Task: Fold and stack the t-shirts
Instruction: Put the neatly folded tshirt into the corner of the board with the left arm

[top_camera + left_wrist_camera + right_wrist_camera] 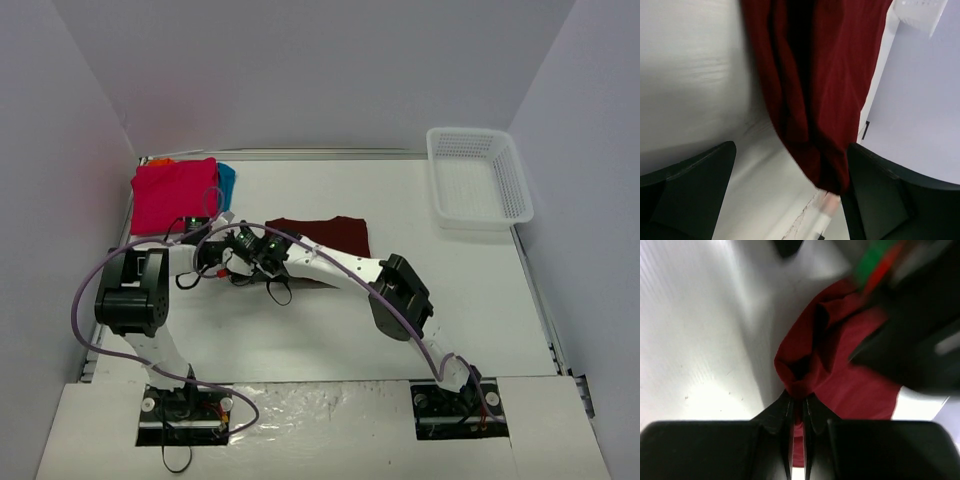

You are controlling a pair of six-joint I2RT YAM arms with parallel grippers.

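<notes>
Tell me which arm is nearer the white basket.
Right. The right arm has its elbow near-left of the white basket, with the right pincer pinching the maroon shirt farther left. The left arm is farther still, on the left side.

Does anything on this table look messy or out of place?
Nothing is spilled or broken. The maroon shirt is bunched at its left end, where the right gripper pinches it. At back left, a teal shirt pokes out from under the pink shirt, so that pile's edges don't line up.
</notes>
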